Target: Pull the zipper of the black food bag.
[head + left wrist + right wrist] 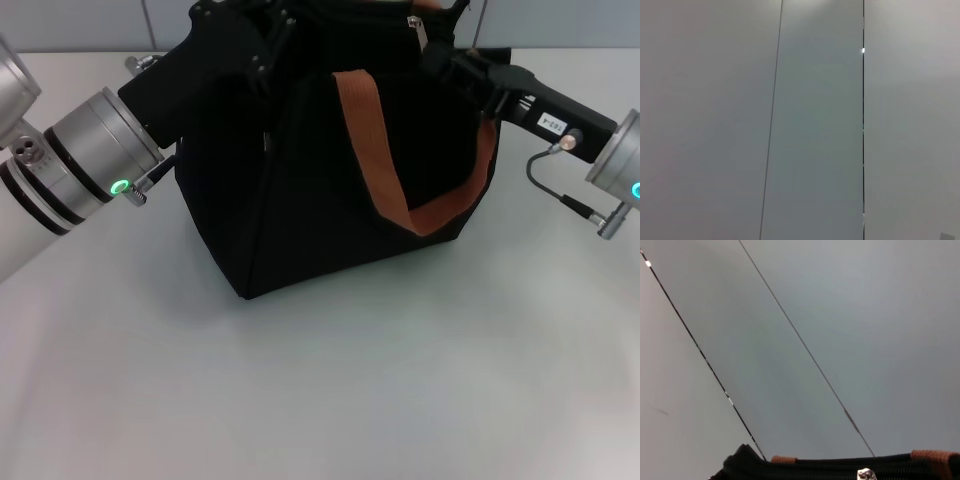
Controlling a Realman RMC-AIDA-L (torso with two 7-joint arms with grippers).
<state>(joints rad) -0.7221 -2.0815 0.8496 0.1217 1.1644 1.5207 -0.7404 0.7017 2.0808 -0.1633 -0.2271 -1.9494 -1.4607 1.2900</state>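
1. The bag point(330, 170) sits on the surface point(330, 400) toward its far edge, roughly midway between the side edges, one orange strap point(385, 150) draped down its near face.
2. The zipper point(415, 28) shows as a small silver tab on the bag's top edge, right of centre; the right wrist view catches it too point(865, 474).
3. The left hand point(215, 40) is against the bag's top left corner; whether it grips fabric cannot be told.
4. The right hand point(450, 65) reaches in just beside the tab; its fingers are hidden, so its opening cannot be told.
5. To do this well, I judge the left should brace the bag while the right pinches the tab and pulls along the track, not upward.
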